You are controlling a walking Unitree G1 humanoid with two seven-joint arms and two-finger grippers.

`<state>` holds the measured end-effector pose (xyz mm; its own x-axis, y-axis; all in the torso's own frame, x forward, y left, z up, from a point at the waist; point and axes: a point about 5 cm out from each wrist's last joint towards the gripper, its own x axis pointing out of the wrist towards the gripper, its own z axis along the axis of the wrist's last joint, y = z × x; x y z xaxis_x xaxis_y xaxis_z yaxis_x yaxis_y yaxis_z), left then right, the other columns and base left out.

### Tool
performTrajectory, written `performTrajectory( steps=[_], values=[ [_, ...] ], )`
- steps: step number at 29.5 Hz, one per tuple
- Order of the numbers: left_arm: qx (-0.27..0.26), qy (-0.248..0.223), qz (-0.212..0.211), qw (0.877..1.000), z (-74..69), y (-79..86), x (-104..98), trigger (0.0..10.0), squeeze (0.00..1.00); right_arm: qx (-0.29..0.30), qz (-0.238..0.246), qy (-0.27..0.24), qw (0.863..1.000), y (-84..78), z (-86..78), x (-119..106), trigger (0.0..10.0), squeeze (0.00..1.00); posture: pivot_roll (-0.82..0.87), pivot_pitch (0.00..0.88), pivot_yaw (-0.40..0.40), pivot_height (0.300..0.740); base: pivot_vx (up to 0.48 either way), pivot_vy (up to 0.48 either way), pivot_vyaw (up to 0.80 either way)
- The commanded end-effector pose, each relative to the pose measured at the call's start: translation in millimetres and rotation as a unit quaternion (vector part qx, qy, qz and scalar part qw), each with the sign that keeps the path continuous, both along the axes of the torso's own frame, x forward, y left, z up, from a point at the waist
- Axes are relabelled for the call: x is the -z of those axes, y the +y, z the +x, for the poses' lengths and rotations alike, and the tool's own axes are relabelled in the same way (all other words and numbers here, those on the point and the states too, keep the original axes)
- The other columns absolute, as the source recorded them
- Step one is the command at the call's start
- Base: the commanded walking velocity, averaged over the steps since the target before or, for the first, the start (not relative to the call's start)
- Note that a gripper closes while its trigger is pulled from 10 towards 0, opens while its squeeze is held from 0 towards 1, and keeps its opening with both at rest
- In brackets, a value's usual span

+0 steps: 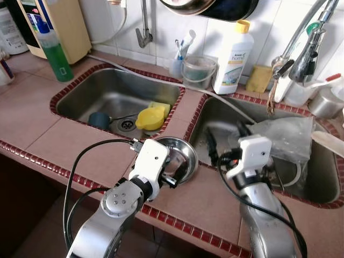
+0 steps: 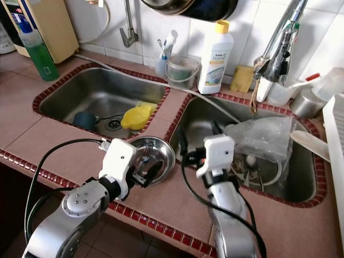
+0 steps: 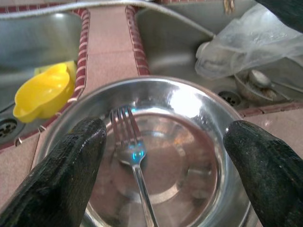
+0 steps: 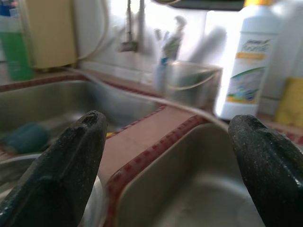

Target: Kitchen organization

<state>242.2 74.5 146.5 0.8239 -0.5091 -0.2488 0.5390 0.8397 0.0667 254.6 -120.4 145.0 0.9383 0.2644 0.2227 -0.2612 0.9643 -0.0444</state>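
left gripper (image 3: 165, 142) poised over steel bowl (image 3: 199, 189), fork (image 3: 130, 151) inside
bowl sits centre frame on the counter strip between sinks. both grippers' fingers spread wide, empty; right gripper (image 4: 168, 142) hovers at the right sink (image 1: 215, 115) edge. next: likely close on the bowl rim.

The bowl (image 3: 189, 142) is polished metal, mirror-bright, and the fork (image 3: 130, 156) in it is glossy steel. Both sinks (image 1: 97, 91) are brushed steel, duller than the bowl. The counter (image 1: 70, 145) is matt pinkish tile edged in glossy red mosaic. At two o'clock of the bowl lies a crinkled clear plastic bag (image 1: 285, 137). The cup (image 1: 150, 117) is smooth yellow plastic. The left gripper's (image 3: 165, 142) fingers (image 3: 66, 175) are rough matt black.
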Motion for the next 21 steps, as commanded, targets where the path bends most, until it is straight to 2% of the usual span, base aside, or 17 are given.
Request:
performTrajectory(
  steps=[1, 2, 4, 6, 7, 10, 18, 21],
  values=[
    [-0.009, 0.008, 0.010, 1.000, 0.7, 2.6, 1, 10.0, 0.00, -0.032, 0.002, -0.010, 0.999, 2.0, -10.8, -9, 10.0, 0.00, -0.05, 0.136, 0.018, 0.740, 0.000, 0.000, 0.00],
    [-0.009, 0.008, 0.010, 1.000, 0.7, 2.6, 1, 10.0, 0.00, -0.032, 0.002, -0.010, 0.999, 2.0, -10.8, -9, 10.0, 0.00, -0.05, 0.136, 0.018, 0.740, 0.000, 0.000, 0.00],
    [-0.020, 0.015, 0.018, 1.000, 1.6, 6.9, 0, 10.0, 0.00, -0.068, 0.010, -0.002, 0.998, -1.4, -27.3, -13, 10.0, 0.00, -0.05, 0.151, 0.017, 0.740, 0.000, 0.000, 0.00],
    [-0.022, 0.015, 0.019, 0.999, 1.8, 7.7, 0, 10.0, 0.00, -0.074, 0.012, -0.001, 0.997, -2.3, -30.1, -14, 10.0, 0.00, -0.05, 0.154, 0.016, 0.740, 0.000, 0.000, 0.00],
    [-0.029, 0.015, 0.024, 0.999, 3.2, 9.8, -1, 10.0, 0.00, -0.083, 0.018, 0.006, 0.996, -7.2, -37.6, -17, 10.0, 0.00, -0.06, 0.159, 0.015, 0.740, 0.000, 0.000, 0.00],
    [-0.036, 0.018, 0.029, 0.999, 5.3, 12.6, -2, 10.0, 0.00, -0.094, 0.022, 0.017, 0.995, -12.7, -46.7, -19, 10.0, 0.00, -0.06, 0.167, 0.015, 0.740, 0.000, 0.000, 0.00],
    [-0.037, 0.024, 0.046, 0.998, 9.1, 14.8, -9, 10.0, 0.00, -0.130, 0.032, 0.039, 0.990, -18.2, -62.1, -28, 10.0, 0.00, -0.08, 0.177, 0.028, 0.740, 0.000, 0.000, 0.00],
    [-0.022, 0.025, 0.075, 0.997, 9.0, 16.9, -10, 10.0, 0.00, -0.144, 0.033, 0.048, 0.988, -19.8, -68.0, -30, 10.0, 0.00, -0.08, 0.184, 0.040, 0.740, 0.000, 0.000, 0.00]
  ],
)
